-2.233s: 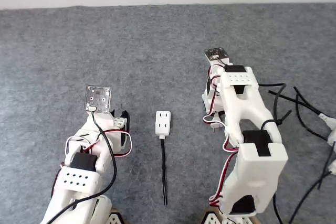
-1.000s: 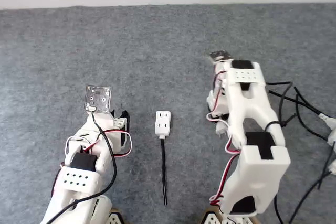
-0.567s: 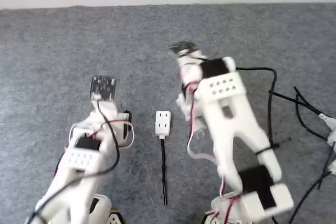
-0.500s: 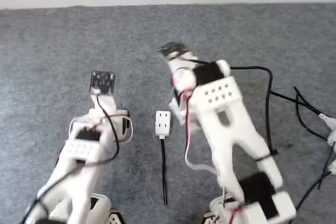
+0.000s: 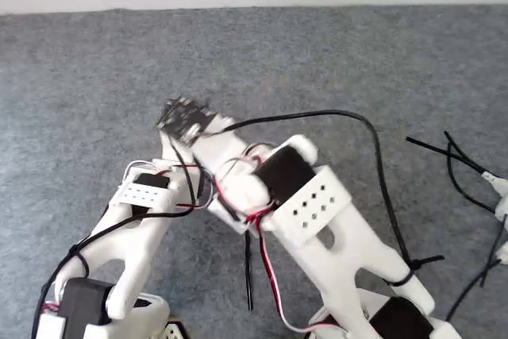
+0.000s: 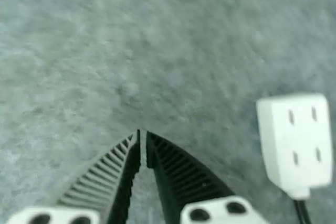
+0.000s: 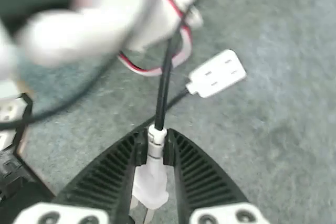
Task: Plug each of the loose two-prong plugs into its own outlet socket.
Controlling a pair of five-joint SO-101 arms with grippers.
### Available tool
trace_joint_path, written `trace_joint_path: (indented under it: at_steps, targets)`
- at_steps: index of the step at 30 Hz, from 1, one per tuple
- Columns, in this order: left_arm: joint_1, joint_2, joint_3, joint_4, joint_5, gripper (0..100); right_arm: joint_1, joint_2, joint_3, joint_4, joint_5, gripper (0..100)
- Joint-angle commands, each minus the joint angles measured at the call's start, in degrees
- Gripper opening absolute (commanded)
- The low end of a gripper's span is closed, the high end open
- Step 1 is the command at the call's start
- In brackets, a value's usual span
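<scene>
Right gripper (image 7: 152,153) is clamped on a white plug (image 7: 150,179), which sits deep between the jaws with its black cord (image 7: 164,87) running out ahead. The outlet block (image 7: 216,74) lies flat on the grey carpet (image 7: 273,145), a bit beyond the tips. Left gripper (image 6: 142,145) is closed on nothing, near the block but not touching it.

My worries:
- The right arm hangs right over the cord, so its red and white wires could snag it.
- The block looks loose, so with nothing bracing it a push would probably just slide it.
- I can't tell which way the prongs point. If they face the wrist, this grip won't work.
</scene>
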Motion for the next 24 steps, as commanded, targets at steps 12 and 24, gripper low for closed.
trace_joint_path:
  at_steps: [12, 24]
  targets:
    - [5.4, -8.6, 2.9, 7.1, -13.8, 2, 5.0, -2.9, 7.9, -8.7, 5.1, 0.9]
    - [9.0, -18.7, 12.1, 3.5, -12.8, 2, 8.0, -0.4, 9.2, -13.2, 5.1, 0.9]
